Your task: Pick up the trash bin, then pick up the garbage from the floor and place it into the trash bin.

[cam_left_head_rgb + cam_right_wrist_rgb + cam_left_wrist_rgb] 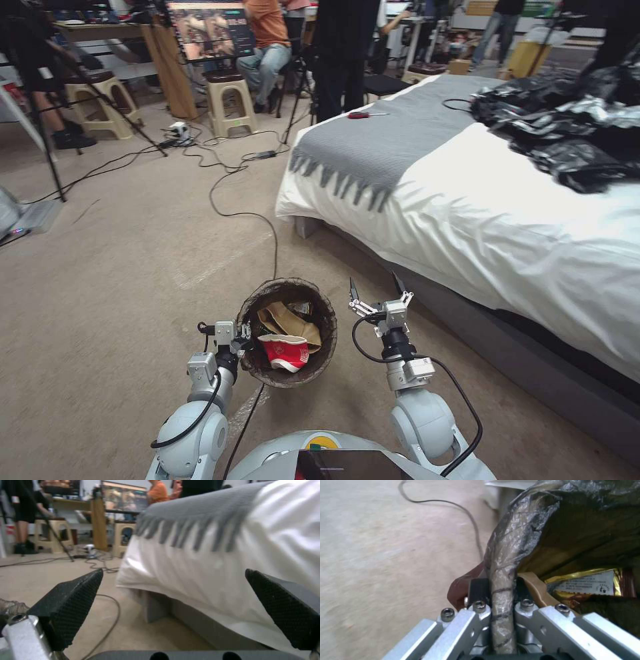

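Observation:
The trash bin (319, 313), round with a dark bag liner over its rim, hangs above the carpet in front of me. My left gripper (244, 331) is shut on its near-left rim; in the left wrist view both fingers (479, 590) pinch the lined rim (506, 562). Inside lie a red-and-white paper cup (285, 352), a crumpled brown paper bag (288, 321) and a gold snack wrapper (586, 582). My right gripper (377, 288) stands open just right of the bin, higher than its rim, holding nothing; its black pads (71, 602) point toward the bed.
A bed (480, 200) with white sheet and grey fringed throw fills the right side, black plastic bags (567, 127) on top. A black cable (247, 213) snakes across the carpet toward the bin. Stools, tripods and seated people stand at the back. Open carpet lies to the left.

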Controlling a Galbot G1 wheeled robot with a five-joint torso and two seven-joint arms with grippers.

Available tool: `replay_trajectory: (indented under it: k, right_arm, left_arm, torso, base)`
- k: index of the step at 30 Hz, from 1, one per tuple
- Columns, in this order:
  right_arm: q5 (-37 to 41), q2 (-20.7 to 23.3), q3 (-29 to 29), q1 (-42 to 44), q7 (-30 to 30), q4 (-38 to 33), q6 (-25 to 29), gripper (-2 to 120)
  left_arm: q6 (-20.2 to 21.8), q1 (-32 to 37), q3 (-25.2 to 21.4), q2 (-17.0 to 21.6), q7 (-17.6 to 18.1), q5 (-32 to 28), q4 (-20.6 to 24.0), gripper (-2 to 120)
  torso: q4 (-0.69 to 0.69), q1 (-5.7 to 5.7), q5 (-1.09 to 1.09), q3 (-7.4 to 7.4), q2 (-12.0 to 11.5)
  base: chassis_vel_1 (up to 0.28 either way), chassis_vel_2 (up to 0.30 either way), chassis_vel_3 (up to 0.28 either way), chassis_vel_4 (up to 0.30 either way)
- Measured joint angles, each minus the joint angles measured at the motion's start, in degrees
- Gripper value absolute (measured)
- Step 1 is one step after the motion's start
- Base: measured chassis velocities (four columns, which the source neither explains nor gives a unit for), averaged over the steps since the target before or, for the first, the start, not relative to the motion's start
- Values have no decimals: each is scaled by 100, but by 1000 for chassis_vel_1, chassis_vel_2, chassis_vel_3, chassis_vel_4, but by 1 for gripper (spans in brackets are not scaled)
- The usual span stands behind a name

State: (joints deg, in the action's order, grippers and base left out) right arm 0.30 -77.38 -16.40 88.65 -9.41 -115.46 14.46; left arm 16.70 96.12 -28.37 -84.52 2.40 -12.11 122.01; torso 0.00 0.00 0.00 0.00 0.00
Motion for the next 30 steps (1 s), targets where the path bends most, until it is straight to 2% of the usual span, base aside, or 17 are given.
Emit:
replay_trajectory:
  k: [30]
  right_arm:
    - [12, -19, -24, -55, 102, -51, -10, 100]
  left_arm:
    - [12, -34, 12, -5, 2, 6, -23, 2]
  torso:
    - [1, 0, 0, 0, -1]
  base:
    - [126, 124, 128, 125]
